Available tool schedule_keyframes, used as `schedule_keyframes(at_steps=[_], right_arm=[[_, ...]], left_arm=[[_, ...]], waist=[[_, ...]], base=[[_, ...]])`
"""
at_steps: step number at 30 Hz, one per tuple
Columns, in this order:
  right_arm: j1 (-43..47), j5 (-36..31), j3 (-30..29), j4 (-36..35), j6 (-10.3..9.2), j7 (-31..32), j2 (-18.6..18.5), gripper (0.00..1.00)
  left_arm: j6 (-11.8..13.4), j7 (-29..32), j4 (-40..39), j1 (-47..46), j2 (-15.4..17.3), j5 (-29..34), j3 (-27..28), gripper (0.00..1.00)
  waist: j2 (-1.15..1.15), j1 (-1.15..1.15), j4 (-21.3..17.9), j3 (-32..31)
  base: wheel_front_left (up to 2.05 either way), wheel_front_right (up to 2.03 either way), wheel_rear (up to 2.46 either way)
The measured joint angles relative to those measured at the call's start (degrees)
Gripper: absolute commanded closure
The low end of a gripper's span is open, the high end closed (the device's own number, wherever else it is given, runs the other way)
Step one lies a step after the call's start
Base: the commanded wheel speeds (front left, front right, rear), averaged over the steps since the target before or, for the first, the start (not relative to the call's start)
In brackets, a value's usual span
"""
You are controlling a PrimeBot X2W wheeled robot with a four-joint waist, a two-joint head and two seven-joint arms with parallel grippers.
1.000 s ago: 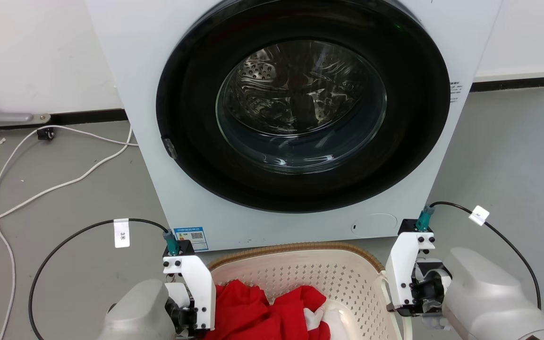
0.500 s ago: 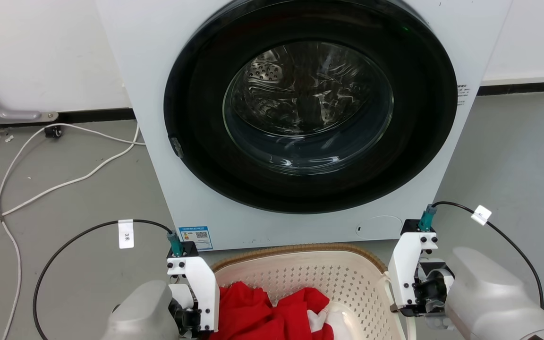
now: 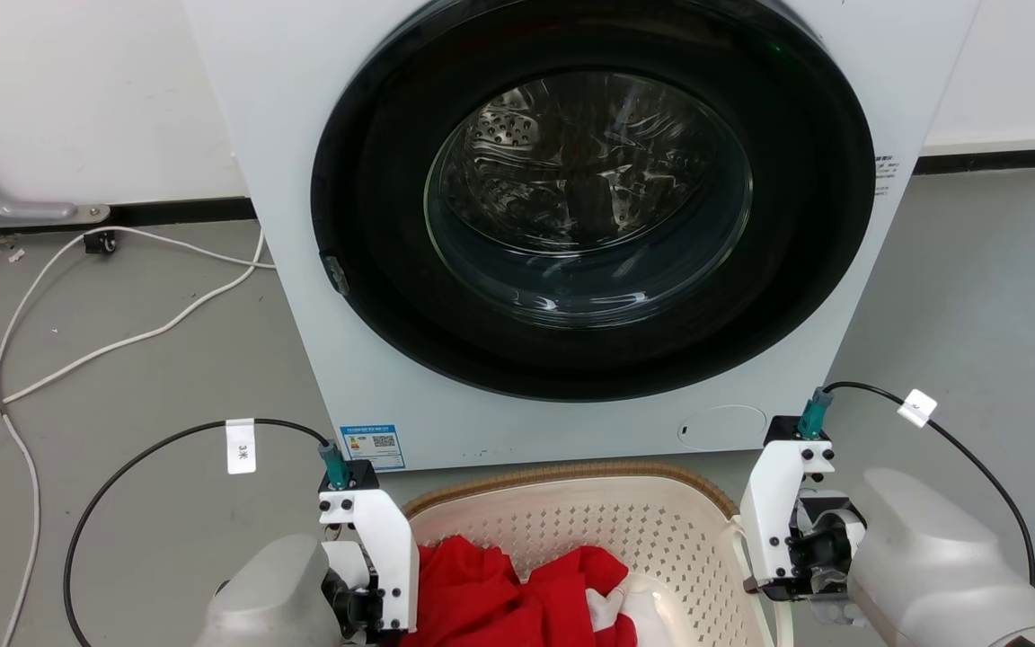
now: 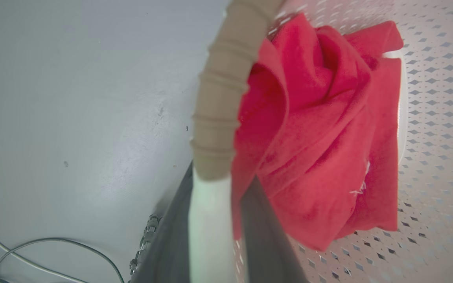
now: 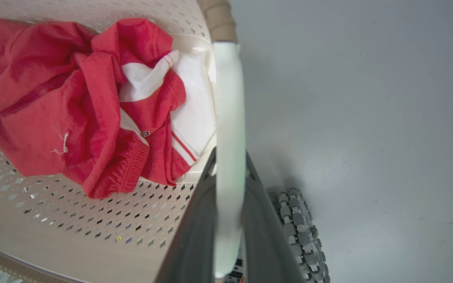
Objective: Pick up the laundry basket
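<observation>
Little has moved since a second ago: whole head view has slid a bit, so the camera shifted, while basket and both grippers keep the same places relative to each other. Laundry basket [image 3: 589, 517] sits low at bottom centre of head view, just in front of the washing machine [image 3: 302, 225], between the two arms; cannot tell if it is off the floor [image 3: 976, 296]. Brown woven-look rim [image 3: 571, 472] runs along its far edge. Left gripper [image 4: 216, 204] is pinching the basket's white left handle [image 4: 209, 236], one dark finger on each side, just below where the rim [image 4: 220, 98] ends. Right gripper [image 5: 229, 157] is clamped the same way on the white right handle [image 5: 228, 118]. Inside the basket, a crumpled red garment [image 4: 313, 137] lies against the left wall, and a red-and-white piece [image 5: 195, 102] rests near the right handle. Washer's round dark door [image 3: 589, 189] is closed, drum seen through the glass. White cable [image 3: 122, 341] loops on the floor left of the machine. Grey ribbed wheel [image 5: 297, 228] shows beside the right fingers.
</observation>
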Motion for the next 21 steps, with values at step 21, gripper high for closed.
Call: schedule_keyframes(at_steps=[21], right_arm=[[0.02,-1.25,-1.63,0.02,0.0,0.35,0.01,1.0]], left_arm=[[0.0,0.33,0.23,-0.18,0.0,-1.53,-1.51,1.0]], waist=[[0.0,0.0,-0.04,0.62]], base=[[0.0,0.0,0.0]])
